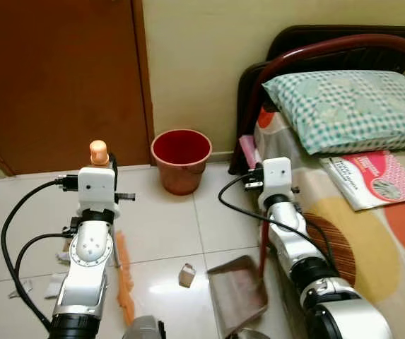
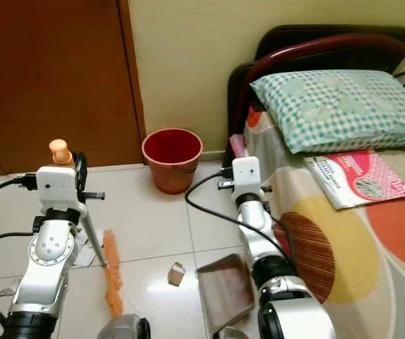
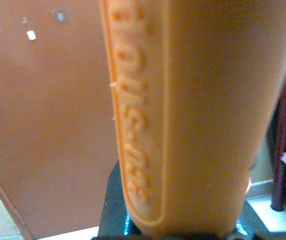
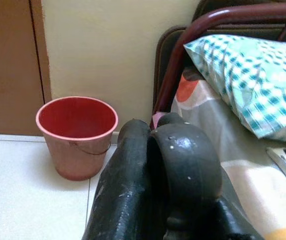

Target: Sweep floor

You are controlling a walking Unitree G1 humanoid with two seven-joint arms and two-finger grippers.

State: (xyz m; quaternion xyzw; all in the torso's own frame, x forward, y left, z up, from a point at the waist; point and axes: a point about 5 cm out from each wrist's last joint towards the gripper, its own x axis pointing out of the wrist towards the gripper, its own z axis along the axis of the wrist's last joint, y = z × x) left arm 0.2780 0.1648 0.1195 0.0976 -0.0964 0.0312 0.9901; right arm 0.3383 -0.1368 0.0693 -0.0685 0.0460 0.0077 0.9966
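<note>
Mid-sweep: left gripper (image 3: 182,235) clamped the orange broom handle (image 3: 192,100), right gripper (image 4: 152,165) pinched the dustpan (image 1: 237,293) handle; lower-center paper scrap (image 1: 186,275) probably needed brushing in.

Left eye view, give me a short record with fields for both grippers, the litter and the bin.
left gripper: shut on orange plastic broom handle, bristles on the floor tiles
right gripper: shut on dark handle of brown dustpan, resting on the floor
litter: crumpled paper scrap between broom and dustpan; more scraps beside left arm
bin: red plastic bucket against the wall, upright
</note>
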